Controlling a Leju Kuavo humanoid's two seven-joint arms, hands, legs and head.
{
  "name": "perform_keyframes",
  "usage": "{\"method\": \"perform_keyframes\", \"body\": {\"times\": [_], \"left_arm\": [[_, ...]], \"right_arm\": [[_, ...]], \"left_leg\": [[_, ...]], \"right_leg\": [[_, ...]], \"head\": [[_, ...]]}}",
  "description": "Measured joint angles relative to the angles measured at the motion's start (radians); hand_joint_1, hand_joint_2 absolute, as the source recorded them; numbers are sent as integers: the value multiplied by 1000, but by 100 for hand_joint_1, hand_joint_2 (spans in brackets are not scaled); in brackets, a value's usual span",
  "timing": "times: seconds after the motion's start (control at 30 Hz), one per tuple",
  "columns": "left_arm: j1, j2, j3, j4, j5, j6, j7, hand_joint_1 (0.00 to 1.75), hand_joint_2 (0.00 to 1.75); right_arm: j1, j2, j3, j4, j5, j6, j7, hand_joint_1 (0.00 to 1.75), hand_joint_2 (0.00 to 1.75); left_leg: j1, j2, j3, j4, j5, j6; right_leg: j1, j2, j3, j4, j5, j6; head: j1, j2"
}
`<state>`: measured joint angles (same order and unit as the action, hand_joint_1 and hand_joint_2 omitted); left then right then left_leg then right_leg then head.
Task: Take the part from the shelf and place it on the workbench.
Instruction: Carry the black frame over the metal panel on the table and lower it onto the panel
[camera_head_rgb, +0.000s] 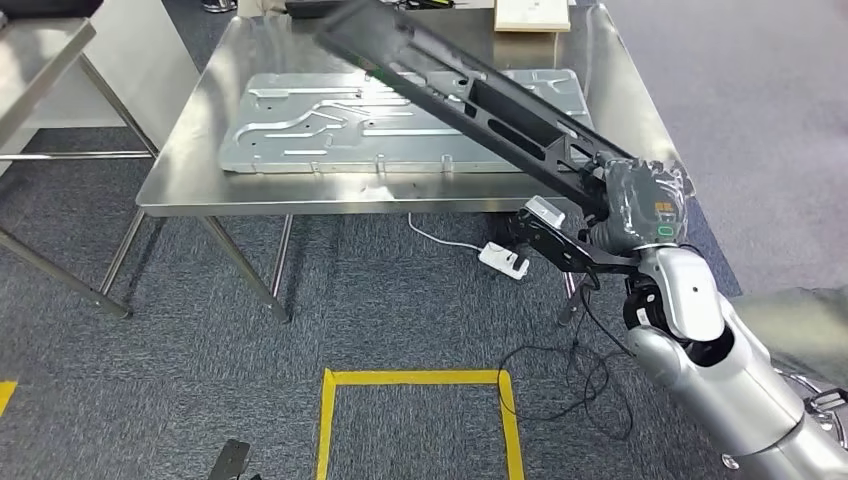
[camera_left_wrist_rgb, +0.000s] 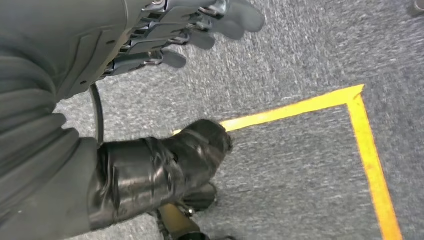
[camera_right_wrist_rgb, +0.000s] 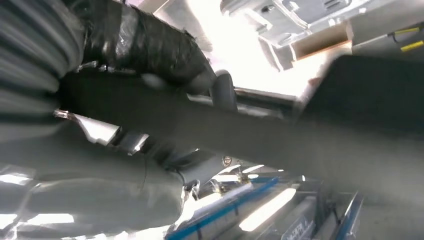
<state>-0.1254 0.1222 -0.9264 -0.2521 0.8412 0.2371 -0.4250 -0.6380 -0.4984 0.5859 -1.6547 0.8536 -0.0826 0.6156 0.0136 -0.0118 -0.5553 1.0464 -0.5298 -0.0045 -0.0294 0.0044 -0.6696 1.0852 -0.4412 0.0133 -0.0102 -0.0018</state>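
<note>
A long black slotted part (camera_head_rgb: 470, 95) slants over the steel workbench (camera_head_rgb: 190, 170), its far end raised above the back of the bench. My right hand (camera_head_rgb: 640, 205) grips its near end just off the bench's front right corner. In the right wrist view the black part (camera_right_wrist_rgb: 280, 135) crosses the picture with my thumb (camera_right_wrist_rgb: 150, 50) wrapped over it. My left hand (camera_left_wrist_rgb: 165, 30) hangs over the carpet, its fingers apart and holding nothing.
A large pressed metal panel (camera_head_rgb: 300, 125) lies flat on the workbench under the part. A wooden board (camera_head_rgb: 532, 14) sits at the back edge. A white power strip (camera_head_rgb: 503, 259) and cables lie under the bench. Yellow tape (camera_head_rgb: 415, 378) marks a square on the carpet. Another steel table (camera_head_rgb: 35, 60) stands at the left.
</note>
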Motion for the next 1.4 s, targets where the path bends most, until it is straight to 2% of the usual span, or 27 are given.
{"method": "perform_keyframes", "body": {"times": [0.03, 0.07, 0.17, 0.2, 0.23, 0.27, 0.33, 0.37, 0.43, 0.5, 0.57, 0.6, 0.67, 0.7, 0.73, 0.77, 0.83, 0.9, 0.97, 1.07, 1.13, 1.2, 1.23, 1.27, 1.3, 1.33, 1.4], "left_arm": [[-1, 0, 0, 0, 0, 0, 0, 0, 175], [-2, 0, -1, 0, -1, 2, 1, 0, 175], [-3, 0, -4, 0, -3, 10, 6, 0, 175], [-3, 0, -4, 0, -4, 15, 10, 0, 175], [-2, 0, -4, 0, -6, 22, 16, 0, 175], [-2, 0, -4, 0, -8, 30, 22, 0, 175], [-2, 6, -4, 0, -12, 47, 36, 0, 175], [-2, 10, -4, 0, -12, 55, 42, 0, 175], [-2, 21, -5, 0, -9, 71, 53, 0, 175], [-1, 29, -5, 0, -2, 86, 60, 0, 175], [3, 34, -5, 0, 6, 100, 63, 0, 175], [4, 35, -5, 0, 11, 106, 63, 0, 175], [5, 35, -5, 0, 20, 113, 64, 0, 175], [5, 35, -4, 0, 24, 114, 67, 0, 175], [7, 35, -4, 0, 28, 115, 71, 0, 175], [10, 35, -4, 0, 31, 115, 76, 0, 175], [14, 35, -4, 0, 34, 115, 82, 0, 175], [15, 37, -4, 0, 34, 115, 84, 0, 175], [15, 39, -4, 0, 33, 115, 89, 0, 175], [18, 42, -4, 0, 32, 116, 96, 0, 175], [18, 43, -4, 0, 32, 116, 101, 0, 175], [18, 43, -4, 0, 31, 117, 105, 0, 175], [19, 43, -4, 0, 30, 118, 108, 0, 175], [20, 43, -4, 0, 30, 118, 109, 0, 175], [20, 43, -4, 0, 30, 118, 110, 0, 175], [20, 44, -4, 0, 30, 117, 110, 0, 175], [18, 48, -4, 0, 30, 115, 110, 0, 175]], "right_arm": [[-3, -1, 1, 1, 2, 7, -1, 175, 175], [-7, -3, 2, 2, 4, 12, -3, 175, 175], [-20, -7, 2, 5, 4, 22, -9, 175, 175], [-21, -7, 3, 7, 3, 27, -10, 175, 175], [-22, -9, 4, 8, 2, 31, -12, 175, 175], [-23, -11, 6, 9, 1, 35, -14, 175, 175], [-28, -17, 9, 11, -1, 42, -16, 175, 175], [-34, -20, 9, 11, -5, 45, -16, 175, 175], [-46, -25, 10, 12, -14, 50, -15, 175, 175], [-49, -30, 11, 12, -24, 53, -14, 175, 175], [-48, -39, 11, 12, -32, 55, -13, 175, 175], [-50, -44, 11, 11, -35, 55, -13, 175, 175], [-54, -52, 11, 11, -43, 55, -11, 175, 175], [-53, -55, 11, 11, -47, 55, -10, 175, 175], [-51, -58, 11, 12, -50, 55, -9, 175, 175], [-48, -60, 11, 12, -52, 56, -9, 175, 175], [-44, -65, 12, 13, -54, 56, -8, 175, 175], [-44, -68, 13, 12, -56, 55, -8, 175, 175], [-39, -69, 14, 10, -60, 52, -8, 175, 175], [-31, -71, 14, 10, -63, 51, -7, 175, 175], [-28, -72, 14, 8, -64, 50, -7, 175, 175], [-23, -72, 14, 7, -64, 49, -7, 175, 175], [-19, -72, 14, 7, -64, 48, -7, 175, 175], [-13, -72, 14, 7, -64, 48, -8, 175, 175], [-9, -72, 14, 7, -64, 48, -9, 175, 175], [-6, -72, 14, 7, -64, 47, -11, 175, 175], [-4, -73, 14, 7, -64, 47, -18, 175, 175]], "left_leg": [[1, 2, -6, 16, -4, -3], [2, 4, -26, 50, -10, -6], [3, 6, -142, 220, -56, -10], [1, 6, -176, 255, -62, -7], [-1, 6, -194, 256, -47, 0], [-6, 6, -194, 224, -12, 10], [-20, 5, -161, 106, 78, 42], [-28, 5, -144, 55, 102, 57], [-39, 5, -124, 11, 110, 75], [-45, 5, -108, -11, 118, 80], [-39, 8, -82, -48, 133, 80], [-34, 10, -69, -65, 139, 79], [-30, 11, -59, -77, 140, 76], [-29, 10, -58, -74, 137, 74], [-28, 9, -58, -70, 132, 71], [-26, 9, -58, -63, 127, 67], [-21, 7, -62, -40, 112, 54], [-20, 5, -75, -11, 97, 40], [-22, 4, -84, 1, 93, 29], [-19, 5, -92, 15, 81, 18], [-15, 6, -125, 92, 31, 7], [-11, 7, -178, 214, -28, -1], [-11, 7, -195, 253, -39, -2], [-10, 7, -196, 260, -32, -2], [-10, 7, -178, 227, -8, 0], [-10, 7, -146, 166, 26, 3], [-13, 6, -82, 43, 65, 10]], "right_leg": [[0, 0, 5, -1, -3, -5], [0, 0, 11, -3, -4, -8], [7, 1, 23, -7, -14, -17], [11, 2, 29, -7, -19, -20], [17, 4, 37, -7, -25, -23], [22, 5, 47, -8, -32, -25], [31, 6, 68, -11, -44, -28], [30, 7, 74, -14, -47, -27], [23, 9, 79, -21, -49, -22], [18, 10, 86, -34, -48, -12], [19, 8, 89, -28, -58, -4], [20, 7, 78, 1, -76, -1], [17, 5, 20, 113, -127, 7], [14, 5, -11, 165, -142, 12], [10, 5, -30, 191, -140, 17], [7, 4, -31, 181, -120, 22], [1, 3, 11, 78, -56, 32], [0, 5, 49, -5, -25, 28], [5, 9, 51, -15, -25, 13], [3, 9, 48, -17, -19, -5], [0, 8, 47, -19, -16, -11], [1, 7, 45, -19, -15, -13], [2, 7, 44, -19, -15, -13], [2, 7, 44, -19, -15, -13], [2, 7, 44, -19, -15, -13], [2, 7, 45, -19, -15, -13], [3, 8, 45, -21, -14, -9]], "head": [[-1, 0], [-2, 0], [-4, 0], [-4, 0], [-4, 0], [-4, 0], [-2, 0], [0, 0], [2, 0], [-1, 0], [0, 0], [1, 0], [3, 0], [3, 0], [3, 0], [3, 0], [3, 0], [2, 0], [0, 0], [-2, 0], [-6, 0], [-8, 0], [-8, 0], [-8, 0], [-8, 0], [-8, 0], [-8, 0]]}}
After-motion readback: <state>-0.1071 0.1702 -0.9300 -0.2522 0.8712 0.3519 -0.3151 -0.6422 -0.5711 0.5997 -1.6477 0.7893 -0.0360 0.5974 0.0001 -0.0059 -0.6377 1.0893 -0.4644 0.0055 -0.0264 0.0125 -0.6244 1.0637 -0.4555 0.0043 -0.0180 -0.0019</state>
